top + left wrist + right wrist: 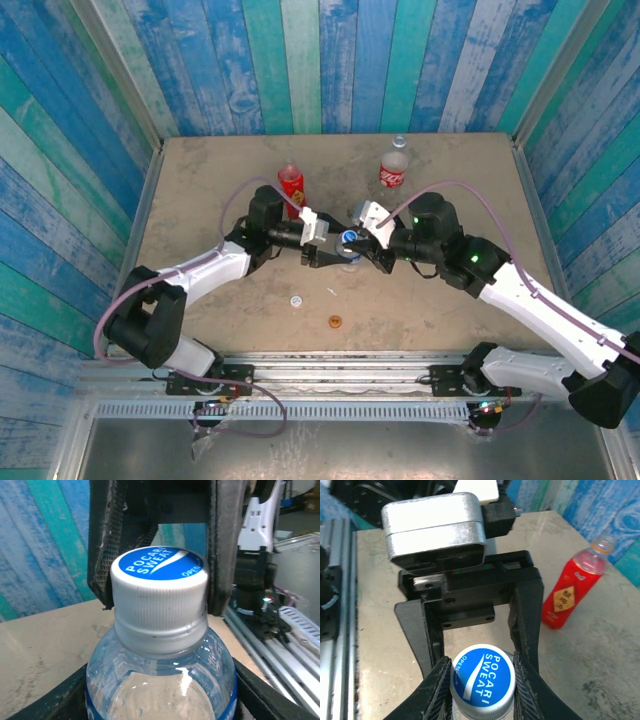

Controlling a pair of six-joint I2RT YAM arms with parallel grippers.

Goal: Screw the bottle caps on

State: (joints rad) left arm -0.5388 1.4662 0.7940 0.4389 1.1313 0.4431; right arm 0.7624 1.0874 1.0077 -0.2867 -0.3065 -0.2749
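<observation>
The clear bottle with a blue label point(160, 680) is held upright above the table's centre, my left gripper point(330, 250) shut on its body. A blue-topped white cap point(482, 680) sits on its neck. My right gripper point(482, 692) is shut on that cap, one ribbed finger point(222, 545) pressed against each side. The left gripper's black fingers point(526, 615) reach in from the far side in the right wrist view. The red-and-yellow bottle point(291, 185) and the cola bottle point(395, 170) stand uncapped further back. A white cap point(297, 300) and an orange cap point(335, 321) lie loose on the table.
Blue-green plank walls point(320, 60) close in the table on three sides. An aluminium rail point(330, 372) runs along the near edge by the arm bases. Both arms meet at mid-table, with cables looping over them.
</observation>
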